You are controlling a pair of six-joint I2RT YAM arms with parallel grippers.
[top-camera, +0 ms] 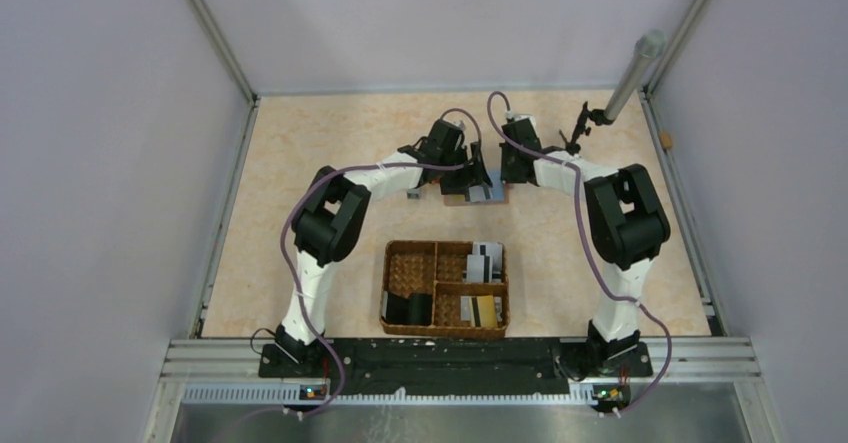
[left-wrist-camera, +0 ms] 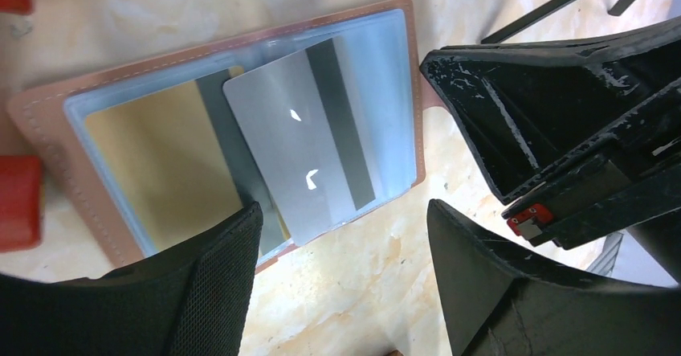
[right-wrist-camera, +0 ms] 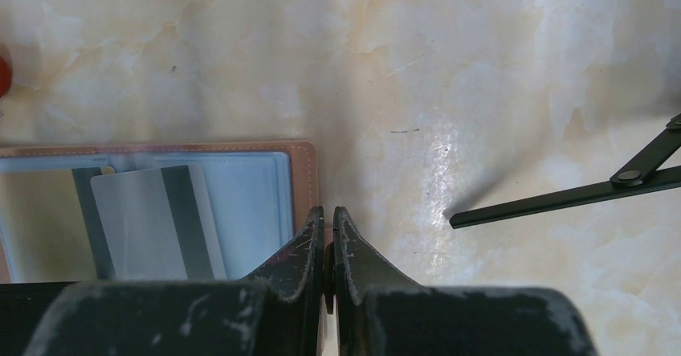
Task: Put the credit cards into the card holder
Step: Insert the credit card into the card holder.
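Note:
The brown card holder lies open on the table, light blue inside up. A gold card sits in its left sleeve. A silver credit card with a dark stripe lies tilted over the right sleeve, its lower corner past the holder's edge. My left gripper hangs open just above the holder's near edge with nothing between its fingers. My right gripper is shut on the holder's right edge tab. From above, both grippers meet over the holder. More cards lie in the basket.
A woven brown compartment basket stands near the arm bases and holds a black blocky object and cards. A grey pole on a black stand rises at the back right. Metal rails edge the table.

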